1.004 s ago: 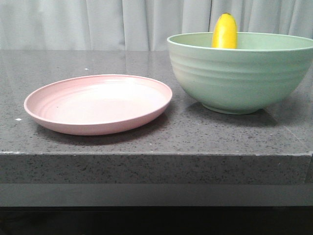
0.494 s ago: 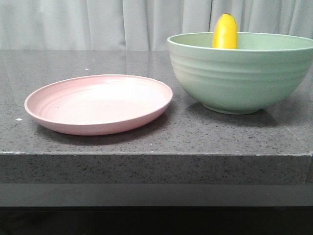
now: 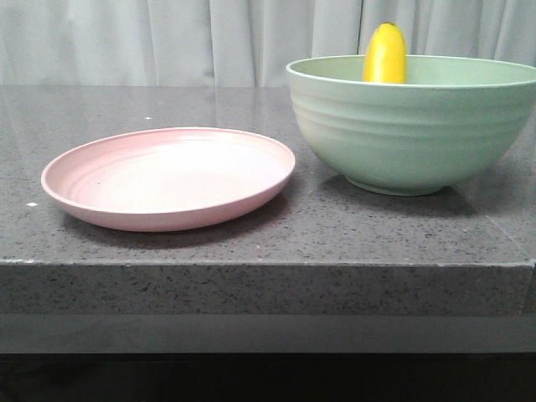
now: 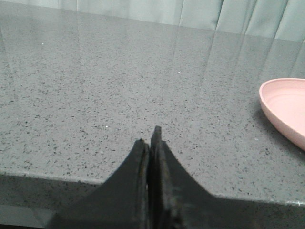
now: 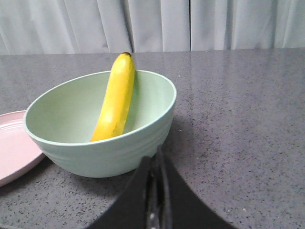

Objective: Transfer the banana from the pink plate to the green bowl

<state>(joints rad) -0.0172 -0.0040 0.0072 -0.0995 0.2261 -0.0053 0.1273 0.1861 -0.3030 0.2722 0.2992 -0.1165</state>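
The banana (image 3: 385,54) leans upright inside the green bowl (image 3: 410,126) at the right of the counter, its stem tip above the rim. It also shows in the right wrist view (image 5: 116,100), resting against the far wall of the bowl (image 5: 143,138). The pink plate (image 3: 167,177) lies empty to the left of the bowl; its edge shows in the left wrist view (image 4: 286,107) and the right wrist view (image 5: 14,148). My left gripper (image 4: 151,138) is shut and empty over bare counter, left of the plate. My right gripper (image 5: 155,160) is shut and empty, close in front of the bowl.
The dark speckled stone counter (image 3: 268,251) has its front edge near the camera. A pale curtain (image 3: 167,42) hangs behind the counter. Neither arm shows in the front view.
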